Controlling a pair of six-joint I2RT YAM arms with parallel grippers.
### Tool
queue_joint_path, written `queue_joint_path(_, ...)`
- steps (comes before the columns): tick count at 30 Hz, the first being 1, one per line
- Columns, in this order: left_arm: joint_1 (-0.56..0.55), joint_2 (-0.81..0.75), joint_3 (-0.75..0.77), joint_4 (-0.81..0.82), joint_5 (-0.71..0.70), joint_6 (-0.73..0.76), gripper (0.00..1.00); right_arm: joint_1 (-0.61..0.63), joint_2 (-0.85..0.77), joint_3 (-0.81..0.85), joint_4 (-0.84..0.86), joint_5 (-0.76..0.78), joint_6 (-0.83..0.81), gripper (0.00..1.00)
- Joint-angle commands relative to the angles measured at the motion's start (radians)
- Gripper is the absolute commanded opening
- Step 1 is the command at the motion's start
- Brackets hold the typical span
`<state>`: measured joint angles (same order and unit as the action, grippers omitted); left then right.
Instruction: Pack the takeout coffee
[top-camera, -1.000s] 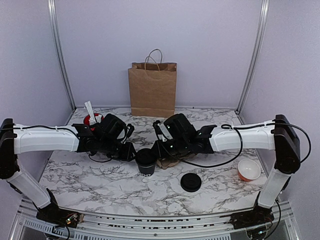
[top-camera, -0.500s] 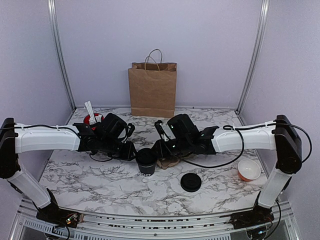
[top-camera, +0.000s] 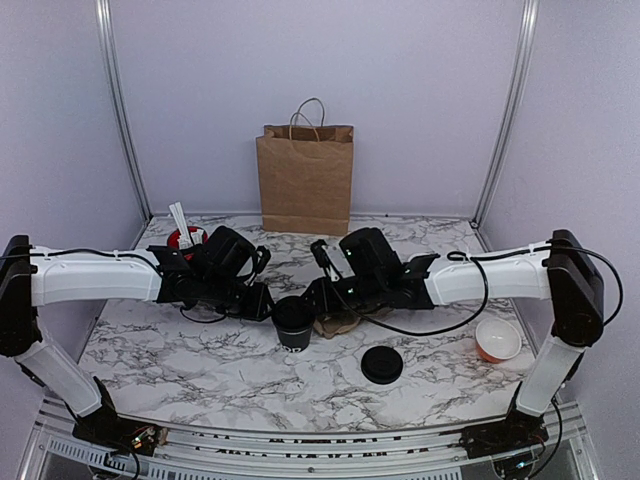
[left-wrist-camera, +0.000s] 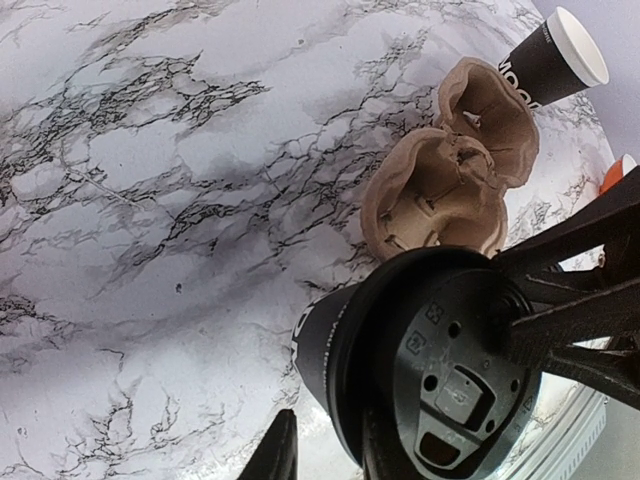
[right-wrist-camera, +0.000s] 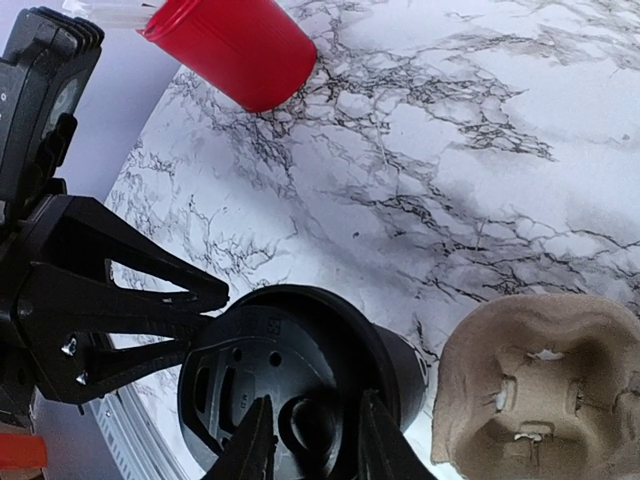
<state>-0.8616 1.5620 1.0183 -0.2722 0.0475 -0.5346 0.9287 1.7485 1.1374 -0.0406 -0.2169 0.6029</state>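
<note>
Cup (top-camera: 293, 325) in left jaws (right jaws above)

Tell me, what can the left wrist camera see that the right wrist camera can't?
Only the left wrist view shows the black cup with a white top and a sliver of the orange bowl. Only the right wrist view shows the red holder. Both show the lidded black takeout coffee, the cardboard cup carrier and the marble table.
</note>
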Motion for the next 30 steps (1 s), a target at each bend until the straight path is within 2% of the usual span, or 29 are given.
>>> queue_joint_path(1,-0.030,0.135,-0.072,-0.141,0.035,0.028,0.22,0.017,0.067,-0.070,-0.093,-0.109,0.031,0.28)
queue_joint_path(12,-0.030,0.136,-0.063,-0.141,0.040,0.029,0.22,0.016,0.067,-0.111,-0.062,-0.112,0.056,0.28)
queue_joint_path(19,-0.030,0.104,-0.007,-0.180,0.021,0.040,0.22,0.016,0.026,0.005,-0.174,-0.034,0.005,0.29)
queue_joint_path(30,-0.028,0.084,0.111,-0.256,-0.021,0.077,0.22,0.015,0.037,0.144,-0.199,0.001,-0.013,0.29)
